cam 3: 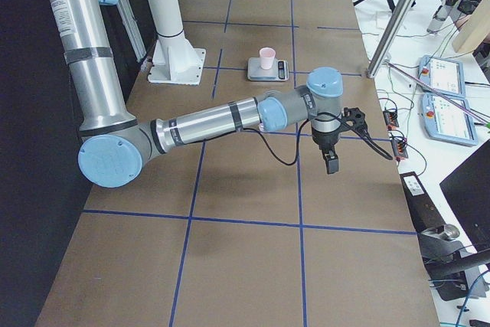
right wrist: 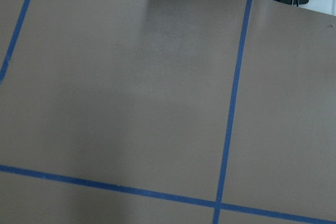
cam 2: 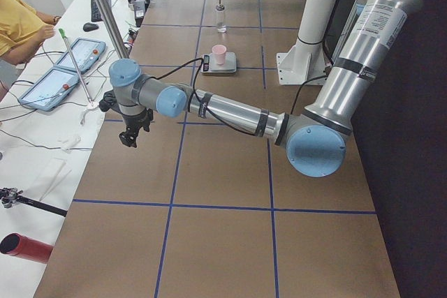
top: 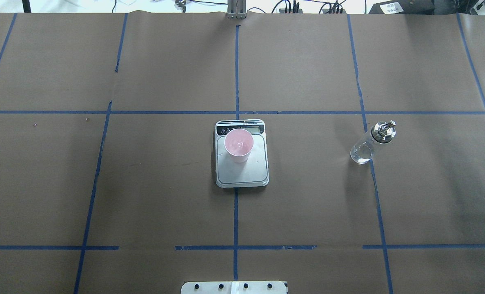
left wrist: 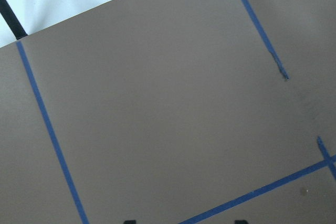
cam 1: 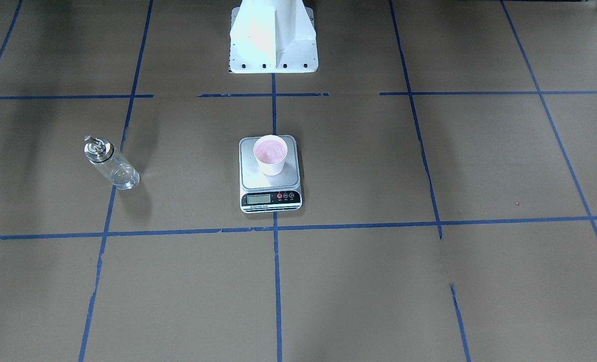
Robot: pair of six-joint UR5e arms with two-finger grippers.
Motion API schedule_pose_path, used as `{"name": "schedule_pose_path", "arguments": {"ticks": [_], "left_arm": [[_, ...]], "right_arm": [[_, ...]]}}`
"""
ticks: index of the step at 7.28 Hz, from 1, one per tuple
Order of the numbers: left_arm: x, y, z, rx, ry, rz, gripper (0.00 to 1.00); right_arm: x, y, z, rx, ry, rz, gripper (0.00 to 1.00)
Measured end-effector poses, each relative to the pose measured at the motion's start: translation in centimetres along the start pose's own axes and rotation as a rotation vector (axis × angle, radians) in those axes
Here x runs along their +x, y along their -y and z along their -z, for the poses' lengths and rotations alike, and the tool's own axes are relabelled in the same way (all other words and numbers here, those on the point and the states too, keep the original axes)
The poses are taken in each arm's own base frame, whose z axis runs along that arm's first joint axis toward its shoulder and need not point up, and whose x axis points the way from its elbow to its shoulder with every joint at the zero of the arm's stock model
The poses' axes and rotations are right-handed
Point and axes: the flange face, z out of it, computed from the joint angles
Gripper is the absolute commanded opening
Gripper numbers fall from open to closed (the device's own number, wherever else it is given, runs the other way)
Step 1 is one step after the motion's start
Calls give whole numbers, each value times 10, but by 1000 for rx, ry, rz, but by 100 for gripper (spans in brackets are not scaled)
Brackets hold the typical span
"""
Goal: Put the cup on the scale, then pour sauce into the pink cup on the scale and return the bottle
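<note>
Overhead view, clock dirs from the scale (top: 246, 175): it sits at table (top: 165, 183) centre on the mid blue tape line, display end at 12. Cup (top: 239, 143) stands upright on the platform, off-centre twd 11, close to the display strip, fully within the platform edge. Inside looks pinkish; can't tell if there's liquid. Bottle (top: 367, 147) stands upright on the brown paper at 3 o'clock from the scale, well apart, base right by a tape line, silver spout on top. Nothing touches it.

L gripper (cam 2: 129, 139): seen in the left side view, fingertips also in its wrist cam, points down above the paper near the table's operator-side edge, well apart from the scale. Wide or narrow: fairly wide. Holds nothing visible.

R gripper (cam 3: 331, 165): seen only in the right side view, hangs fingers-down over the paper, arm stretched low across the table, well apart from cup & bottle. Jaw gap: can't tell.

Both wrist cams show mostly paper + tape.
</note>
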Motion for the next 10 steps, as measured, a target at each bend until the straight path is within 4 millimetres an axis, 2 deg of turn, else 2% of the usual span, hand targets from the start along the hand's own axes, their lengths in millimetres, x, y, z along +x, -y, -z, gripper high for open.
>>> {"name": "schedule_pose_path", "arguments": {"ticks": [1, 2, 3, 4, 5, 8, 10], "left_arm": [[-31, -14, 2, -6, 11, 19, 100], [-55, -39, -9, -29, 13, 42, 100], [-67, -76, -20, -38, 13, 66, 100], [-64, -102, -21, -19, 16, 113, 100], [-59, -109, -18, -3, 11, 178, 100], [-37, -120, -15, 33, -124, 225, 100], [-39, -125, -17, 42, -72, 249, 100]], "right_arm": [[21, -13, 4, -37, 2, 56, 100], [40, -31, 5, -63, 3, 90, 100], [52, -51, 1, -84, 11, 91, 100], [57, -63, -4, -94, 28, 84, 100], [59, -69, -10, -103, 43, 68, 100], [68, -92, -27, -135, 49, -9, 100], [62, -95, -36, -154, 50, -53, 100]]}}
